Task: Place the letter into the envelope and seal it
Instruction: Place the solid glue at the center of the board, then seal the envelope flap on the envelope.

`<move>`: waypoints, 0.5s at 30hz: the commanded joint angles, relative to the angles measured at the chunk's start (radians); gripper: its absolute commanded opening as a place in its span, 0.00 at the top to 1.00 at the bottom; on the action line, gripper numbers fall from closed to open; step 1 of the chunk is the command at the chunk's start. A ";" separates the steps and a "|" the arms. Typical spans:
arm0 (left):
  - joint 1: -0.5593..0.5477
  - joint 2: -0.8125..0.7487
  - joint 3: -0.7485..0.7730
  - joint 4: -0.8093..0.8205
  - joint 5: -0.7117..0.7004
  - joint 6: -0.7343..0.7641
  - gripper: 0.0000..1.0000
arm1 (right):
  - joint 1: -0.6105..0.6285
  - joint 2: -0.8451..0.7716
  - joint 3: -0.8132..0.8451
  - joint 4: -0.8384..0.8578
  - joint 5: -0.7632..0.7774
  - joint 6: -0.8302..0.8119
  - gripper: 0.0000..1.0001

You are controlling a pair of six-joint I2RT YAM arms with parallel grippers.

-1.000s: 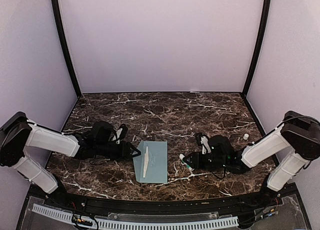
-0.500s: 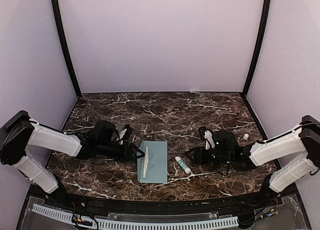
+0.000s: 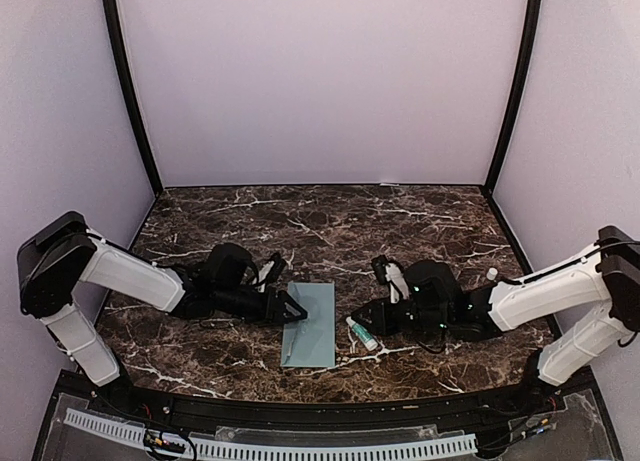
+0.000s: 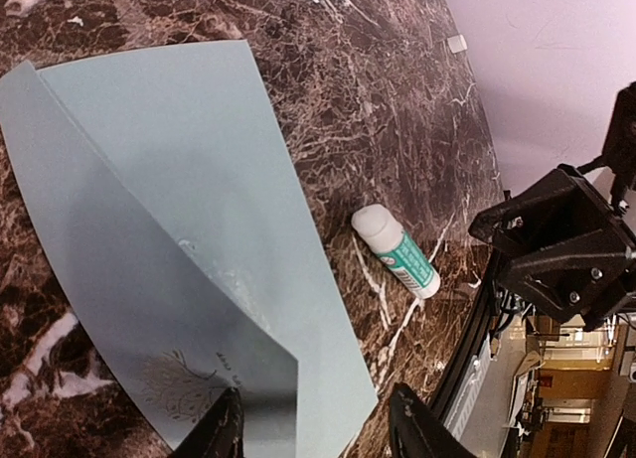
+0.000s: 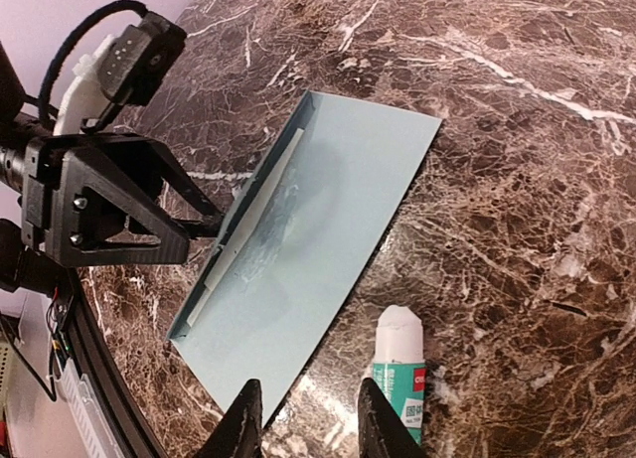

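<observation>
The left claw (image 4: 316, 413) stands with its jaws parted and empty, its tips right at the raised flap (image 4: 109, 269) of the teal envelope (image 4: 209, 150), which lies flat just ahead of it. The right claw (image 5: 308, 403) faces it, jaws also apart and holding nothing. The envelope's corner lies just ahead of this claw, and the glue stick (image 5: 399, 369) sits just beside one of its fingers.

The envelope (image 4: 199, 210) runs off the bottom edge of the left wrist view, where only the fingertips of the left claw (image 4: 315, 390) show. The faint emblem (image 4: 184, 383) printed on it is too blurred to read. In the right wrist view the glue stick (image 5: 399, 374) is cut off by the bottom edge, as are the fingers of the right claw (image 5: 308, 383). Whether a letter lies inside the envelope cannot be told. A small white thing (image 3: 491, 274) near the right edge of the bench (image 3: 330, 221) is too small to name.
</observation>
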 commanded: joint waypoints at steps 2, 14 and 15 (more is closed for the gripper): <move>-0.011 0.042 0.014 0.080 0.024 -0.012 0.53 | 0.034 0.030 0.039 0.029 -0.020 0.035 0.74; -0.016 0.088 0.008 0.052 -0.027 -0.022 0.84 | 0.057 0.128 0.184 -0.026 -0.069 0.046 0.91; -0.016 0.086 0.003 0.047 -0.037 -0.023 0.85 | 0.057 0.138 0.198 -0.033 -0.071 0.044 0.92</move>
